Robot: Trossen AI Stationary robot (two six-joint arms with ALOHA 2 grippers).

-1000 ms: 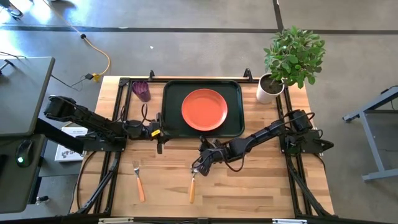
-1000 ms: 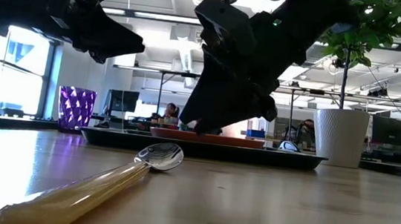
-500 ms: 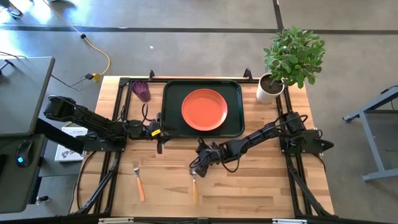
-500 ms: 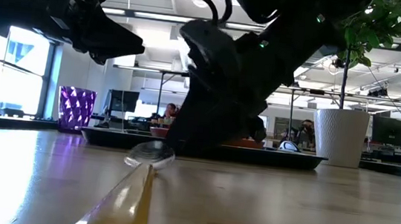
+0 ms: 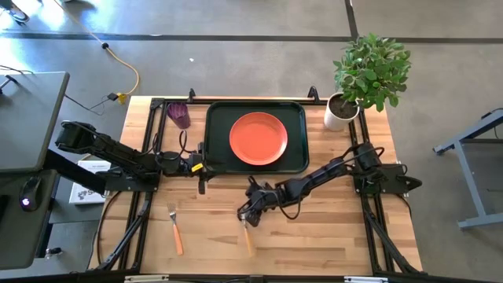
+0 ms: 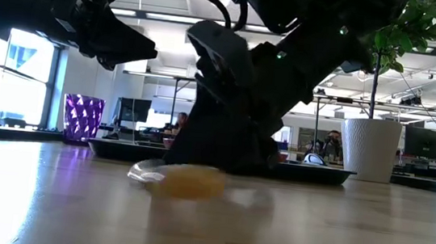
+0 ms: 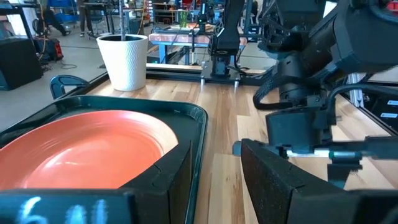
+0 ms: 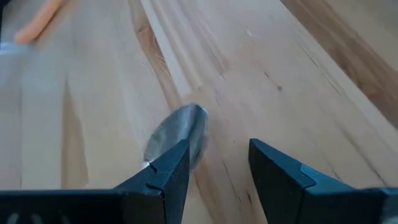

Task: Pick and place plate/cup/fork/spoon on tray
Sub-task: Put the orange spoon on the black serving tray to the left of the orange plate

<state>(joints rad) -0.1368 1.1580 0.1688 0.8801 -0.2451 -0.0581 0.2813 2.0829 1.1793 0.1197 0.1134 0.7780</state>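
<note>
The coral-orange plate [image 5: 258,138] lies flat on the dark tray [image 5: 297,161] at the table's far middle. The purple cup [image 5: 178,114] stands on the table left of the tray. The fork [image 5: 175,230] lies on the table near the front left. The spoon [image 5: 247,236] lies on the table, handle toward the near edge, bowl [image 8: 178,132] under my right gripper [image 5: 247,214]. That gripper is open and low over the bowl. My left gripper [image 5: 202,176] is open and empty at the tray's near left corner. My right gripper comes at the spoon from above, slanting toward the near edge, with its fingers open. One finger [image 8: 163,177] stands at the edge of the spoon's bowl [image 8: 186,124] and partly covers it. The other is over bare wood. The spoon lies tipped on the table, its handle end raised.
A white pot with a green plant [image 5: 343,112] stands at the table's far right corner, beside the tray. Bare wood lies between the fork and the spoon and to the spoon's right. Dark frame rails [image 5: 148,149] run along the table's left and right sides.
My right gripper has gone down and a little toward the table's near left, onto the spoon's bowl. The spoon has turned about on the table: its handle end has swung toward the table's right, while the bowl has stayed roughly in place.
</note>
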